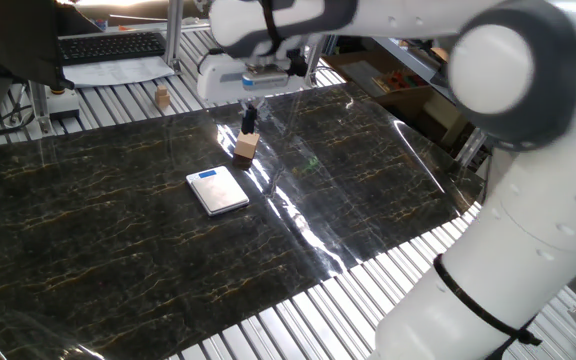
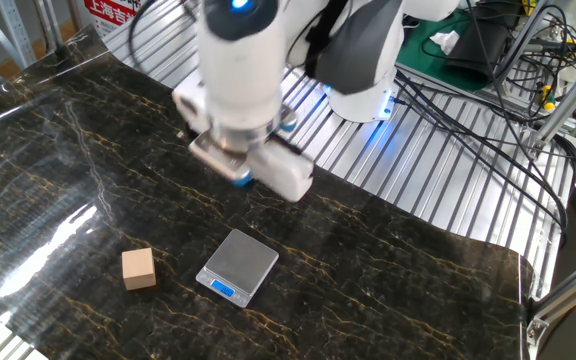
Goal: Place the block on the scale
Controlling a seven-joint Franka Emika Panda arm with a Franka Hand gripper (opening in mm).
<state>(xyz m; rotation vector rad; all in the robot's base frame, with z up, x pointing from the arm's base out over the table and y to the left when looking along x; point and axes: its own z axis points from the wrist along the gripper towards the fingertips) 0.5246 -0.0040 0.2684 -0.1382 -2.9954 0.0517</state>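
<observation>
The block (image 1: 246,147) is a light-tan wooden cube lying on the dark marble mat, just behind and right of the scale (image 1: 218,190). The scale is flat and silver-white, with a blue display strip. In the other fixed view the block (image 2: 139,268) lies left of the scale (image 2: 238,266). My gripper (image 1: 249,119) hangs above and slightly behind the block without touching it. Its dark fingers look pressed together and hold nothing. In the other fixed view the gripper (image 2: 240,180) is blurred, above the mat behind the scale.
A tinier tan wooden piece (image 1: 161,97) stands on the slatted table beyond the mat, near a keyboard (image 1: 111,46). The robot base (image 2: 363,70) and cables (image 2: 488,110) lie behind the mat. Glare streaks cross the mat (image 1: 298,215).
</observation>
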